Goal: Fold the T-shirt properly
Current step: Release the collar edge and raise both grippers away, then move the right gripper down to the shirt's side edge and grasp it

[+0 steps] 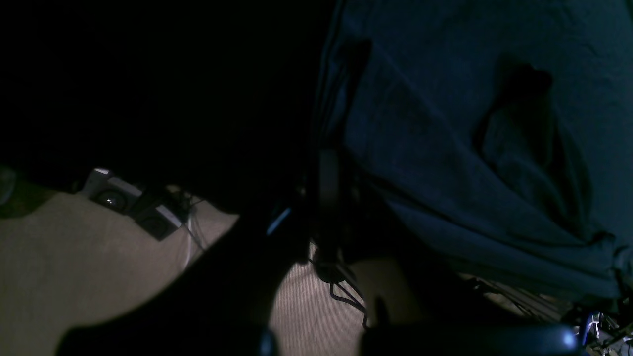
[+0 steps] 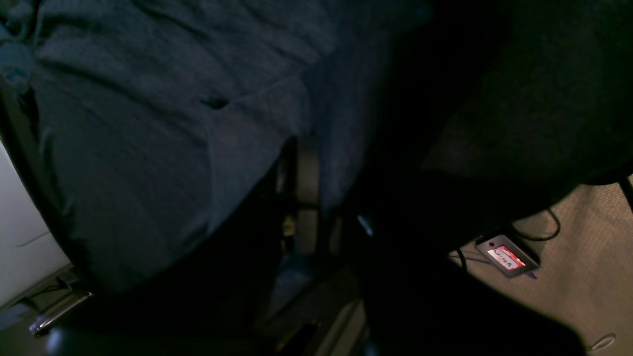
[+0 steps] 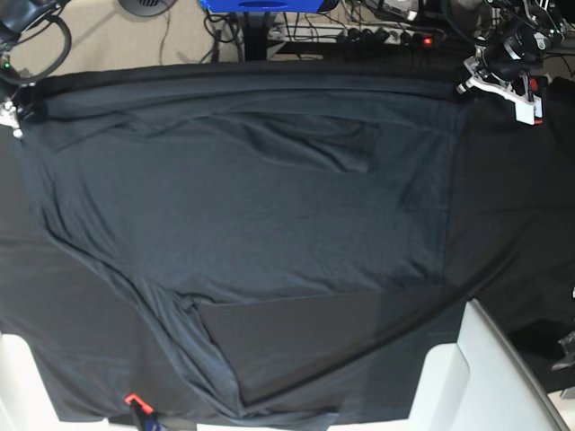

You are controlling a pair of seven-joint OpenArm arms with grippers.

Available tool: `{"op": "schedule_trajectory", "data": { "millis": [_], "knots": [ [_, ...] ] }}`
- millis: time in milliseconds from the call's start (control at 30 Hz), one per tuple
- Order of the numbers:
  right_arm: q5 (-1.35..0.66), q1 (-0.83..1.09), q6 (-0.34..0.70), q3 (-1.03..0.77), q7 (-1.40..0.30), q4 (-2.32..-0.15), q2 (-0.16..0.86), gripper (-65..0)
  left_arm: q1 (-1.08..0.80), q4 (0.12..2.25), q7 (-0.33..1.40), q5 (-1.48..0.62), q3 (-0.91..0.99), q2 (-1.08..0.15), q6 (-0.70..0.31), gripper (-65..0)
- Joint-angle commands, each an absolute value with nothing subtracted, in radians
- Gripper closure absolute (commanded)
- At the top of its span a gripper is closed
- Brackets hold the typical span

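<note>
The T-shirt (image 3: pixel 243 197) lies spread wide across the middle of the base view, a big blue-grey sheet reaching from the left edge almost to the right side. Its far edge runs straight along the top of the frame, pulled into a taut line between the two upper corners. A loose fold sits in the upper middle, and the lower left part bunches into long creases running down toward the bottom edge. Under it is the black tablecloth (image 3: pixel 512 233), showing bare on the right and at the lower left.

At the upper right corner of the base view, the left gripper (image 3: pixel 469 76) sits right at the shirt's top corner, its pale metal parts catching the light. In the left wrist view the shirt fills the upper right, hanging in folds off the table edge, with the jaws pressed together on its edge at centre frame. At the upper left, the right gripper (image 3: pixel 13 112) is at the shirt's other top corner, mostly cut off by the frame edge. The right wrist view shows the shirt filling the upper left, and a grey finger (image 2: pixel 307 173) against the cloth at centre; it is too dark to tell how wide those jaws stand.

Beige floor (image 1: pixel 74 257) shows below both wrist views. White table corners (image 3: pixel 467 377) peek out at the bottom of the base view.
</note>
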State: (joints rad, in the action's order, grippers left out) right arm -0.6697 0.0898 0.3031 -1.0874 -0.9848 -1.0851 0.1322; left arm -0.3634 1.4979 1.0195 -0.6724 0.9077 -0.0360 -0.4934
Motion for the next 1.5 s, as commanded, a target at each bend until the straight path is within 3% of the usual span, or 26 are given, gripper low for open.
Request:
{"op": "schedule_trajectory", "data": {
  "millis": [0, 33, 67, 200, 333, 433, 800, 967, 1100, 1267, 1467],
  "knots": [
    [-0.656, 0.091, 0.298, -1.093, -0.972, -1.099, 0.151, -12.0, -0.367, 1.511, 1.000, -0.676, 0.914, -0.042, -0.484, 0.0],
    [-0.656, 0.091, 0.298, -1.093, -0.972, -1.099, 0.151, -17.1, -0.367, 1.511, 1.000, -0.674, 0.914, -0.038, -0.484, 0.0],
    [-0.656, 0.091, 0.298, -1.093, -0.972, -1.099, 0.151, -21.3, -0.367, 1.511, 1.000, -0.674, 0.914, -0.038, -0.483, -4.3],
    [-0.659, 0.091, 0.298, -1.095, -0.970, -1.099, 0.151, -36.0, -0.367, 1.491, 1.000, -0.674, 0.920, -0.036, -0.483, -28.3],
    [-0.659, 0.091, 0.298, -1.122, -0.970, -1.099, 0.151, -37.8, -0.363, 1.474, 0.998, -0.674, 0.921, -0.038, -0.484, -48.2],
    [-0.659, 0.091, 0.298, -1.159, -0.970, -1.099, 0.151, -37.8, -0.361, 1.478, 0.998, -0.674, 0.924, -0.038, -0.484, -56.9],
    [-0.653, 0.104, 0.297, -1.153, -0.915, -1.251, 0.160, -38.0, -0.355, 1.540, 0.929, -0.679, 1.089, -0.111, -0.484, -58.9],
    [-0.653, 0.039, 0.251, -1.116, -0.901, -1.231, 0.257, -38.1, -0.320, 1.534, 0.931, -0.677, 1.152, -0.216, -0.484, -58.9],
    [-0.653, -0.059, 0.300, -0.881, -0.862, -1.132, 0.375, -38.1, -0.294, 1.537, 0.935, -0.682, 1.079, -0.288, -0.489, -58.7],
    [-0.653, -0.194, 0.357, -0.490, -0.641, -0.928, 0.486, -38.0, -0.272, 1.541, 0.937, -0.684, 0.974, -0.303, -0.489, -58.6],
    [-0.653, -0.334, 0.360, -0.093, -0.418, -0.688, 0.542, -38.3, -0.272, 1.541, 0.934, -0.684, 0.938, -0.294, -0.490, -58.6]
  ]
}}
